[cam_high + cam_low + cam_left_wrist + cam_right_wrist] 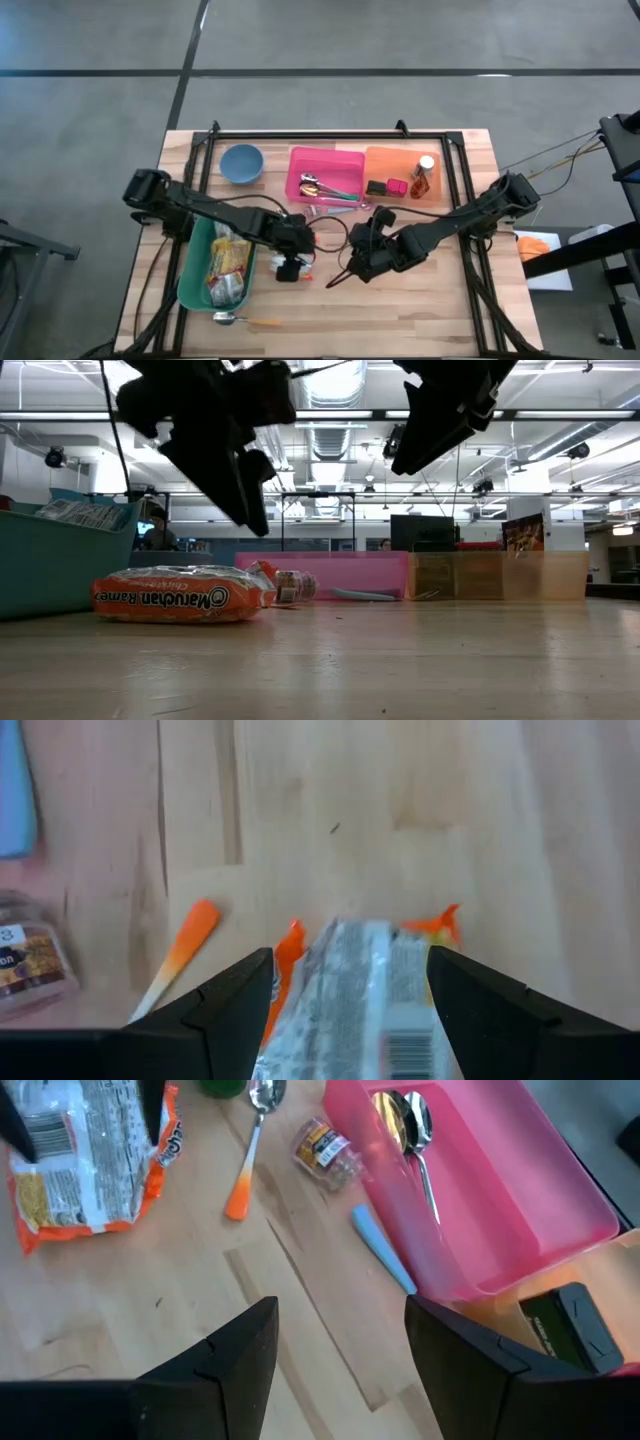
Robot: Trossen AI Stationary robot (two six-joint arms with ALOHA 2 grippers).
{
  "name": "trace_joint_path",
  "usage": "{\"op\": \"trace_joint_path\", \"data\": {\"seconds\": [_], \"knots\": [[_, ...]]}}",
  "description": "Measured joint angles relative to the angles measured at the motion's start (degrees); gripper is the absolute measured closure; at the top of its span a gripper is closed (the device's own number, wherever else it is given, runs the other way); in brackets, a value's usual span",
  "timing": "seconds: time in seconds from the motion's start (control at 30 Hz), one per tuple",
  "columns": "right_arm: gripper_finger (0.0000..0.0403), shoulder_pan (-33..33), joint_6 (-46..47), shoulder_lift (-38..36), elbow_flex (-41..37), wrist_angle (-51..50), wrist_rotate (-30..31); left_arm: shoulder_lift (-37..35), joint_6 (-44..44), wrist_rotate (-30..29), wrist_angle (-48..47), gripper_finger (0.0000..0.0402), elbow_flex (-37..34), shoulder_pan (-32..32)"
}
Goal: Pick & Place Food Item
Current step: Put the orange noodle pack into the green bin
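An orange Maruchan ramen packet (pixel 175 598) lies flat on the wooden table (pixel 400 660), near its middle. My left gripper (pixel 250 510) hangs open just above the ramen packet (pixel 360 1010), slanting down, one finger on each side of it and touching nothing. In the high view this left gripper (pixel 290 268) covers most of the packet. My right gripper (pixel 343 272) hovers open and higher, to the right of the ramen packet (pixel 85 1160), with nothing between its fingers.
A teal bin (pixel 195 285) with food packets stands left of the packet. Behind are a blue bowl (pixel 241 163), a pink tray (pixel 325 173) with spoons, and an orange tray (pixel 400 175). An orange-handled spoon (pixel 245 1175) and a small jar (pixel 325 1145) lie beside the packet.
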Motion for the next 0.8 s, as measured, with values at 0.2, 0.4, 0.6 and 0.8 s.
{"op": "trace_joint_path", "data": {"seconds": [0.2,0.4,0.6,0.8], "knots": [[0.0186,1.73,1.03,-2.97,-2.48,-0.82,0.13,3.82,3.96,-0.45,-1.41,0.0136,1.52,0.26],[0.0186,3.38,3.75,-5.69,-4.10,-0.55,2.11,5.04,4.82,-0.42,-1.40,0.0136,1.37,1.53],[0.0186,3.90,4.42,-6.11,-4.95,-0.26,2.70,5.43,5.08,2.13,-0.68,0.0136,1.35,2.57],[0.0186,3.90,4.89,-6.12,-5.77,0.18,2.48,5.43,5.08,2.53,0.43,0.0136,-0.66,2.97]]}}
